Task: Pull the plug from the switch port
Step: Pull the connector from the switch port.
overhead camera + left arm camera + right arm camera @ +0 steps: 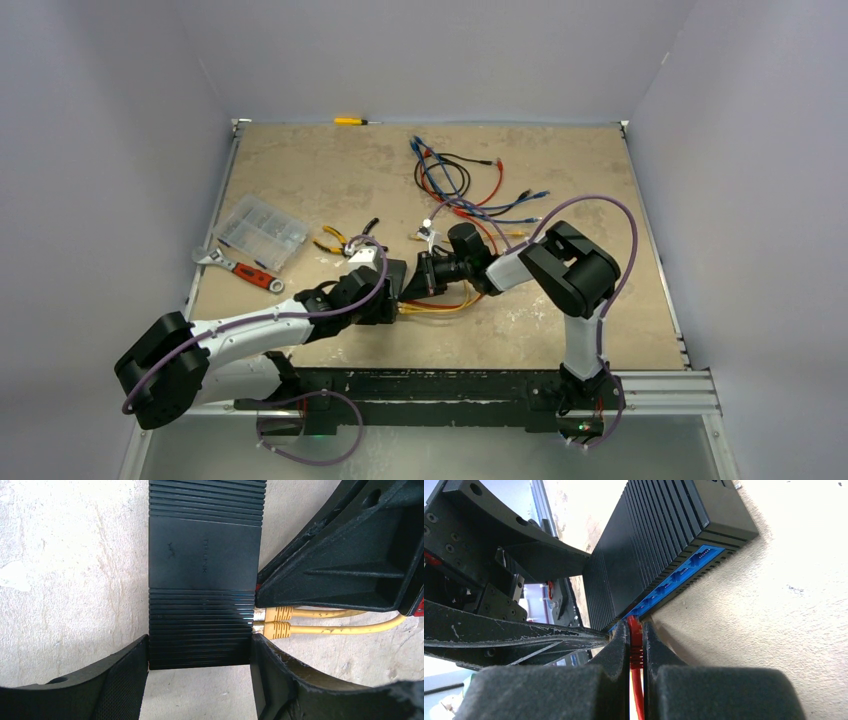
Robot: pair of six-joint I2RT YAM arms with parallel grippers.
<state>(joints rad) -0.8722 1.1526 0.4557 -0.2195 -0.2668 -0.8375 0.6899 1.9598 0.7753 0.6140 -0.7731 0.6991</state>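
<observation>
Yellow plugs [274, 621] beside red plug [636, 647]; right end effector [634, 630] tight on it, left end effector [200, 652] tight across switch [205, 555].

A red-handled wrench [240, 268] is lying just beside the clear compartment box [262, 231], yellow-handled pliers [337, 240] are sitting near it, a yellow screwdriver [352, 121] well beyond.

The only readable writing stood on the flat top of the switch [202, 580]: faint raised lettering [204, 556], black on the black casing and turned sideways in the left wrist view, which appeared to spell TP-LINK. A small embossed mark [172, 545] beside it was too faint to read.
</observation>
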